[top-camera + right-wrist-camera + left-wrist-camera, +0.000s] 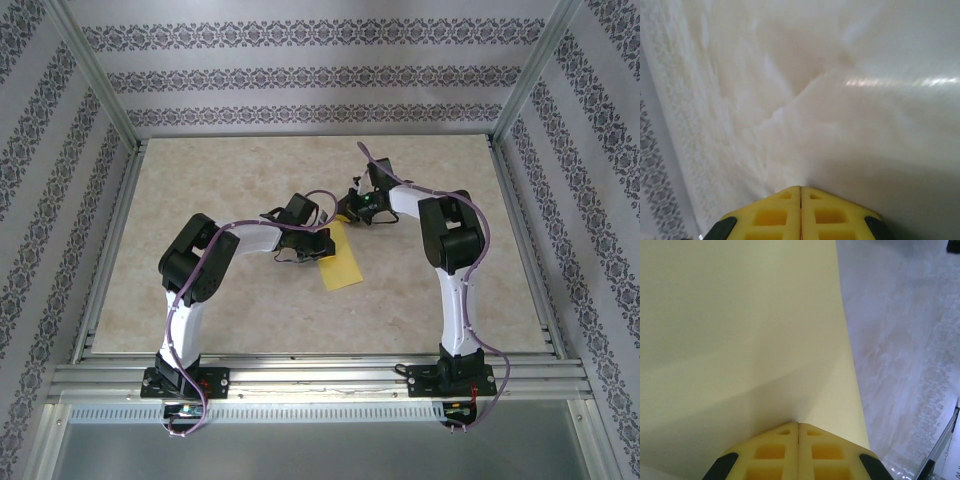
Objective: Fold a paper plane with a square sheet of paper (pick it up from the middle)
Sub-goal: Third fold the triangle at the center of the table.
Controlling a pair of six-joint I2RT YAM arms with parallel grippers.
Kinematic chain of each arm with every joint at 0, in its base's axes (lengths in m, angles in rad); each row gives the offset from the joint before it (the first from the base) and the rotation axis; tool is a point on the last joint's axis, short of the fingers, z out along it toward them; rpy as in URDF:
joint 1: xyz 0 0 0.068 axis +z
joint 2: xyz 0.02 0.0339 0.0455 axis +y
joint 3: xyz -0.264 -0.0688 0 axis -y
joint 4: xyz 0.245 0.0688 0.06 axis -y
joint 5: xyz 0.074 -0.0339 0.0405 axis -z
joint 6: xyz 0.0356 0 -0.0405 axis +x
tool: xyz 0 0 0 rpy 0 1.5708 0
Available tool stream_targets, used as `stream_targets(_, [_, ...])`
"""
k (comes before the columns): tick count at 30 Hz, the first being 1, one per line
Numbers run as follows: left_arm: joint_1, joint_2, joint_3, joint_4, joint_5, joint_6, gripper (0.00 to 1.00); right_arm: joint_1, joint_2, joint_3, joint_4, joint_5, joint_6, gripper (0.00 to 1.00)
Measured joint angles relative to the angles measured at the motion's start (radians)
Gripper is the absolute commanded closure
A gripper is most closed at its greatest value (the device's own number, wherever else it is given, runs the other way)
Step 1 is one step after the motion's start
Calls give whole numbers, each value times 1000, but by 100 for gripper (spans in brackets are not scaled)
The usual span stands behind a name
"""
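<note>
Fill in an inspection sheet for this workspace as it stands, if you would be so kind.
Surface: beige marbled table, glossy, no stains seen.
Job's things: yellow paper lying flat mid-table, oblong rather than square, so probably folded.
Clutter: nothing seen.
Grippers: left gripper shut, tips at the paper; whether it pinches the paper I cannot tell. Right gripper shut, over bare table near the paper's far end.
Cables: purple cables run along both arms, with loose loops near the wrists.
Surroundings: patterned walls; metal frame around the table.
</note>
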Motion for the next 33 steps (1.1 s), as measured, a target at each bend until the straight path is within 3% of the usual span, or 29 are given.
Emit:
stream_targets(3, [0,0,-2,0,13,5,100,0,-41,-29,-14,44,-23,85])
stream_targets(9, [0,-3,-3,-24,50,63,98,6,-342,-306,-15,75,-74,81])
stream_targets(13, [0,-21,-3,-37,75,90,84,34,-480,-485,11,78,-84,82])
stream_targets(21, [2,-185,-56,-26,66,80,63,95,-496,-644,35,75,-81,86])
stream_targets(26, [22,-259,-187,5,31,7,59,84,-478,-672,94,70,-73,86])
stream_targets(33, [40,-234,-286,60,25,-119,54,69,-467,-723,201,15,-14,86])
